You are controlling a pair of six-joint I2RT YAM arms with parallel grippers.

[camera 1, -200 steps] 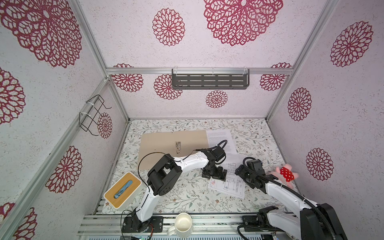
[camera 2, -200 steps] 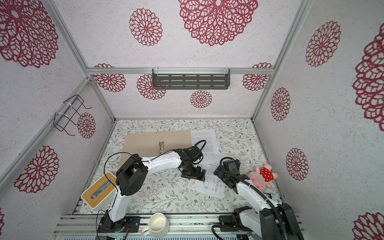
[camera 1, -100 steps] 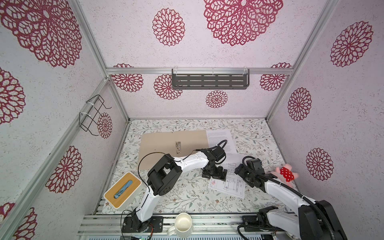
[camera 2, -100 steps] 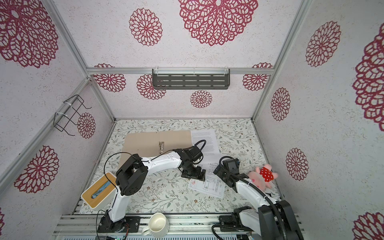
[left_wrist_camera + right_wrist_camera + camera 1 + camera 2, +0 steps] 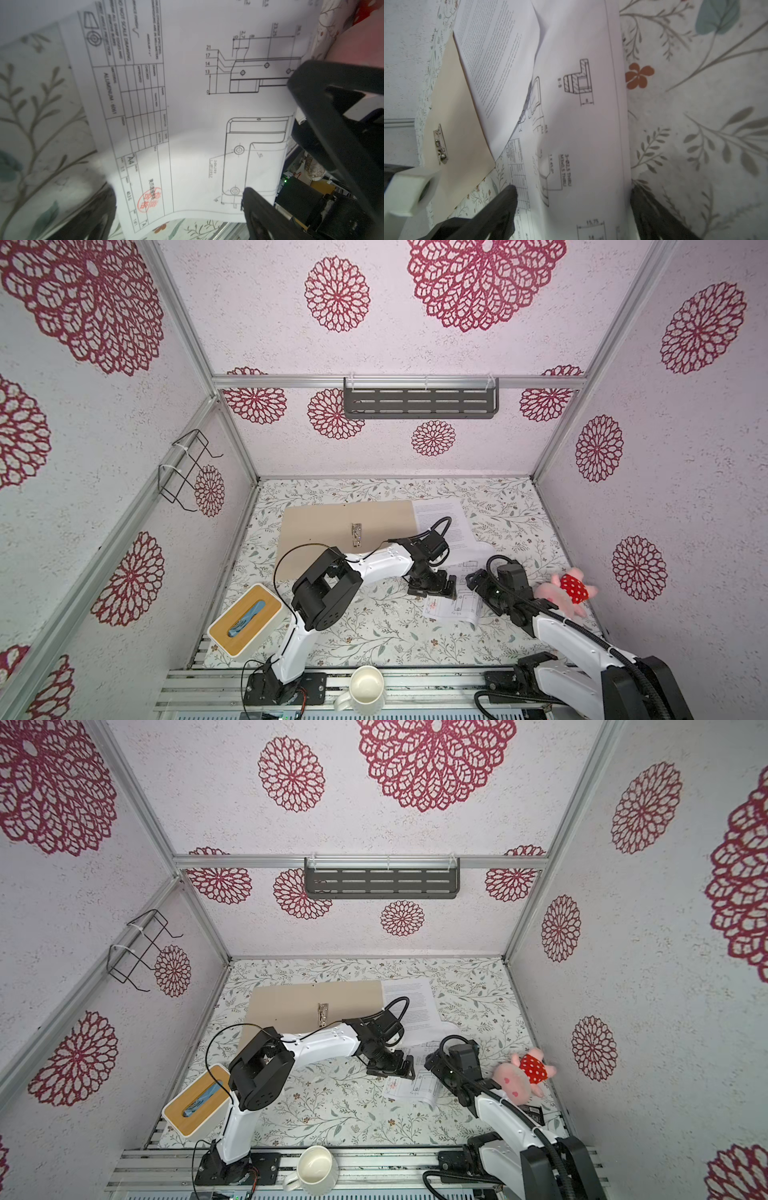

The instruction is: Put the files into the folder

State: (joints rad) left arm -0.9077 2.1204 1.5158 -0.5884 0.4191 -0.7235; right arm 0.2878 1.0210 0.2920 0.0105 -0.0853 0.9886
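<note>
You are looking down on a floral-patterned table (image 5: 374, 626) inside a walled booth. The folder (image 5: 332, 531) is lying open and flat toward the back left, and its metal clip (image 5: 356, 534) is showing near its middle. The text sheet (image 5: 440, 514) is lying right against the folder's right edge, outside it.

The drawing sheet (image 5: 453, 605) is lying on the table in front of the text sheet, also outside the folder. In the right wrist view the drawing sheet (image 5: 581, 135) is bowing upward, and the text sheet (image 5: 496, 52) is overlapping its far part.

Your left gripper (image 5: 432, 587) is reaching across the middle and pointing down over the drawing sheet's left side. Its jaws are standing spread wide. In the left wrist view a red stamp (image 5: 149, 199) on the sheet is showing between them. You cannot tell whether the tips are touching the paper.

Your right gripper (image 5: 473, 578) is pointing down at the sheet's right side. Its jaws are also spread, one over the print and one at the paper's edge, pinching nothing.

A tissue box (image 5: 245, 620) is sitting front left, a mug (image 5: 365, 689) on the front rail, and a plush toy (image 5: 569, 589) at the right.
</note>
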